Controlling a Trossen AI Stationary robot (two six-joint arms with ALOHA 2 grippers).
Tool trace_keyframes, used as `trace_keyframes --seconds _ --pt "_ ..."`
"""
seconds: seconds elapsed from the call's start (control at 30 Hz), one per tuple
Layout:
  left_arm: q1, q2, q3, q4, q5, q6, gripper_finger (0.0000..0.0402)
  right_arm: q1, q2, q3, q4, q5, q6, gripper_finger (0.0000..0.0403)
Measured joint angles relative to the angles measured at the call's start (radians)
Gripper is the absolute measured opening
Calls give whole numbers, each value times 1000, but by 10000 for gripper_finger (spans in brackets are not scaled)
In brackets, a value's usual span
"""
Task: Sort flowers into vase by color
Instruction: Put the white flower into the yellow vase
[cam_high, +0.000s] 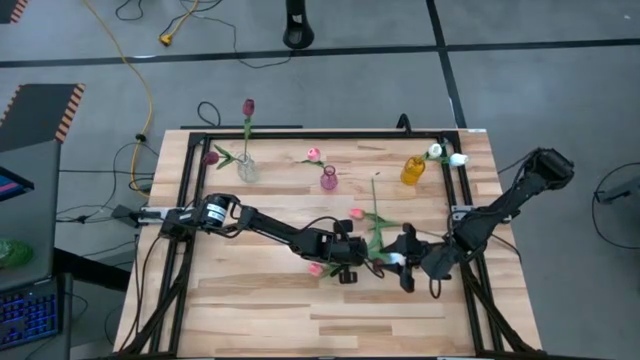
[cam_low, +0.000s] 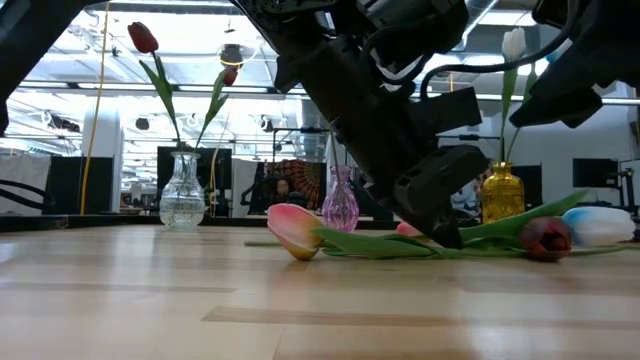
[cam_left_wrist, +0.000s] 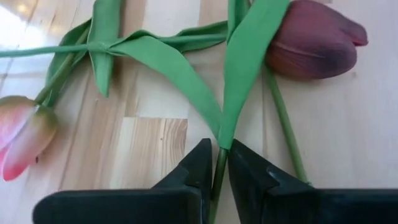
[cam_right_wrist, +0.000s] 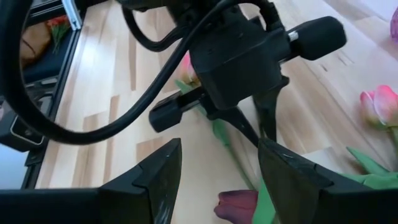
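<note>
Several tulips lie mid-table: a pink one, a dark red one and green stems with leaves. My left gripper is down on the table and shut on one green stem. Just to its right, my right gripper is open and faces it, with the dark red head below its fingers. At the far side stand a clear vase with dark red tulips, a pink vase with a pink tulip, and an amber vase with white tulips. My left gripper pinches a thin green stem between its two fingers, just below where a long leaf joins it. The fingers lie across the stem, which rests flat on the table. Which head belongs to this stem does not show.
A black frame rims the wooden table. Another pink tulip lies near the left gripper and one more farther back. Bare wood stretches along the near side. Cables run over the floor beyond the far edge.
</note>
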Motion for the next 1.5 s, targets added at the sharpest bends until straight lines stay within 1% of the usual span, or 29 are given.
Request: trace_keyframes --seconds 0.07,0.27,0.43,0.53,0.67,0.83,0.93,1.2,1.3,1.37,1.5 --pt "-1 0 0 0 6 -29 34 -5 0 0 0 0 0 240" --pt "-1 -7 1 1 69 -133 32 -5 0 0 0 -1 0 240" --pt "7 -12 2 -3 132 -145 32 -5 0 0 0 -2 0 240" --pt "12 -14 2 -7 148 -146 32 -5 0 0 0 -2 0 240" --pt "11 -15 2 -6 112 -160 30 -5 0 0 0 -3 0 240" --pt "11 -47 3 -18 93 -158 5 -5 0 0 15 -3 1 240" --pt "11 -84 3 -36 63 -148 3 -5 0 0 80 -1 1 240" --pt "10 -191 3 -94 -65 -146 1 20 0 0 271 8 -3 240" --pt "10 -223 3 -100 -107 -150 0 37 0 0 317 38 -33 240" --pt "10 -246 3 -99 -134 -150 0 50 0 0 332 80 -51 240" --pt "3 -297 3 -95 -184 -146 0 69 0 0 338 221 -57 240"
